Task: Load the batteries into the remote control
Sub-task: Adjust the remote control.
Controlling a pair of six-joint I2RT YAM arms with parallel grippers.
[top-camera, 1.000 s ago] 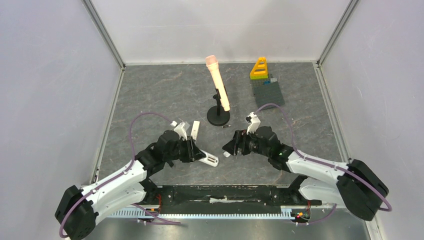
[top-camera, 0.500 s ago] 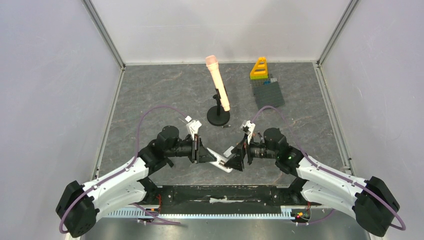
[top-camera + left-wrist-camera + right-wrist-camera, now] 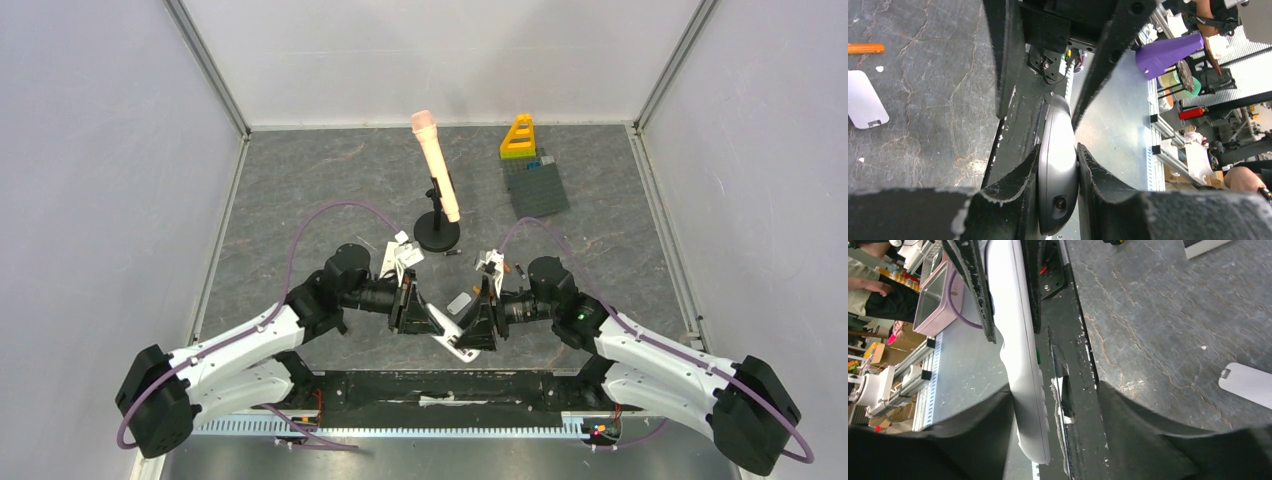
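I've got the peach microphone (image 3: 437,170) on its black stand (image 3: 437,236) and the grey brick plate (image 3: 537,186) top centre overhead, well clear; the loose battery cover (image 3: 865,105) and an orange battery (image 3: 865,48) lie on the bench (image 3: 938,100) at the left edge of my left wrist view. My left hand (image 3: 1057,150) is clenched on the remote (image 3: 1020,355), a slim pale bar low centre overhead. My right hand (image 3: 1054,392) is released, its fingers (image 3: 973,440) spread around the remote's end, one nearer it than the other.

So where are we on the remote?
Done: battery cover off, lying on the table. In hand: left end effector clamps the remote, right end effector open around its other end. Left: loading; one orange battery sits on the table.
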